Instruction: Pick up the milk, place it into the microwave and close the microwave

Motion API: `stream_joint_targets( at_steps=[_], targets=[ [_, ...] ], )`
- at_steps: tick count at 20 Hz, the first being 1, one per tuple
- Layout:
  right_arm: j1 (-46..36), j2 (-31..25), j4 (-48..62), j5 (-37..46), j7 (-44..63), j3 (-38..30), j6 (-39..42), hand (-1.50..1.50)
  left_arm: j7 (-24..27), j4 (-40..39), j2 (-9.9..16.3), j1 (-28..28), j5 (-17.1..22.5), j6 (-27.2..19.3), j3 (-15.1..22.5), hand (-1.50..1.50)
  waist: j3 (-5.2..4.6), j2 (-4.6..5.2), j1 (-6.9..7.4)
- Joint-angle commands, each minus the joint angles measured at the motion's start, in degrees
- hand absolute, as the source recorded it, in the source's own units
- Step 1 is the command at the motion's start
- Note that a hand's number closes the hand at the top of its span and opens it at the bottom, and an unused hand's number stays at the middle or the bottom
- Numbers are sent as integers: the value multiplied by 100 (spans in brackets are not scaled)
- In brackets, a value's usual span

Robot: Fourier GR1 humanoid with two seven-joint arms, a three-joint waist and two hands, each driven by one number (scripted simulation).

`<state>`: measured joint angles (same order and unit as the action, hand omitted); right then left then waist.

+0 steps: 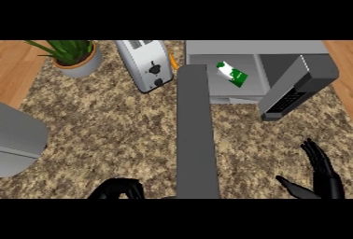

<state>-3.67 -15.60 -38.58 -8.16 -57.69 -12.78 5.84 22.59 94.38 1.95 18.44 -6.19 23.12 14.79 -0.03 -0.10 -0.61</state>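
Milk: lying tilted inside the microwave, upper right of the frame
Door: standing open, running down the centre
Left hand: sitting lower left
Right hand: sitting lower right, fingers spread, holding nothing
Toaster, plant: sitting upper left

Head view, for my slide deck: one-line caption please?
Milk carton lies inside the microwave, door open; right robot hand open, to the right of the door.
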Motion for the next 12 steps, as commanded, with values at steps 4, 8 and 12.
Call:
stream_joint_targets(
  at_steps=[4, 8, 12],
  targets=[
    [435, -399, 167, -243, -486, -269, 617, -150, -298, -837, -191, -1228, -178, -1611, 582, 150, 5, 17, 16],
    [546, -608, -112, -334, -272, -272, 787, -150, 215, -1935, -193, -2014, -438, -1300, 297, 150, 2, 17, 6],
    [683, -600, -169, -393, -393, -185, 1057, -150, -666, -2164, -142, -2147, -885, -751, 1016, 150, 9, 22, -78]
  ],
)
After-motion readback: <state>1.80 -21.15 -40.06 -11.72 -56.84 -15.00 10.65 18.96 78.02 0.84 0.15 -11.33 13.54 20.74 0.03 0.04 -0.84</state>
